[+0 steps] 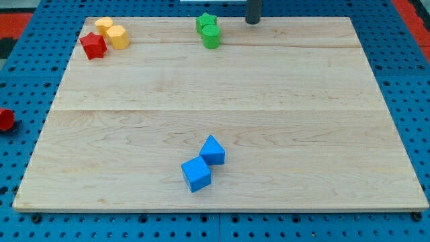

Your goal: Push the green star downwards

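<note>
My tip (252, 21) holds nothing, at the wooden board's (222, 101) top edge, right of the green star (205, 23), not touching. Green cylinder (211, 37) touches the star below. Blue pegboard (27, 74) surrounds.

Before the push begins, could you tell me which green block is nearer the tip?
The green star, nearer the view's top; the green cylinder sits just below it, farther from my tip.

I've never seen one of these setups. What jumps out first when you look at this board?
Bright blocks in small clusters on a pale wooden board: two blue blocks touching near the view's bottom, a red star with two yellow blocks at the top left, and a green star against a green cylinder at the top. My tip, a dark rod, stands just right of the green pair, apart from it.
</note>
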